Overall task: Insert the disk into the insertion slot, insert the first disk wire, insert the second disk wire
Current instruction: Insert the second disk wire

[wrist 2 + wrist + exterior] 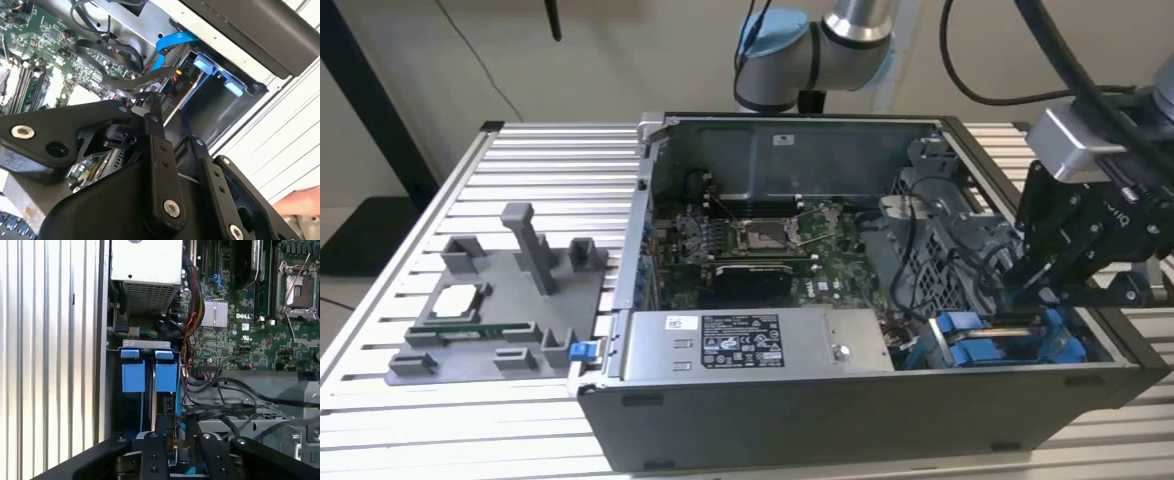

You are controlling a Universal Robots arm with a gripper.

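One gripper is lowered at the insertion slot, where the disk looks seated. Fingers are pinched near-closed on what seems a wire connector; squareness should be kept, cables cleared.

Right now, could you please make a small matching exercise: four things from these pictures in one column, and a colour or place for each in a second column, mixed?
Things:
1. gripper
2. power supply box
3. grey fixture tray
4. flat data cable

Descriptions:
A. bright blue, curving above the drive bay
B. on the slatted table, outside the computer case
C. black, lowered at the blue drive bay
D. silver metal with a printed label, at the case's front edge

Pairs: 1-C, 2-D, 3-B, 4-A
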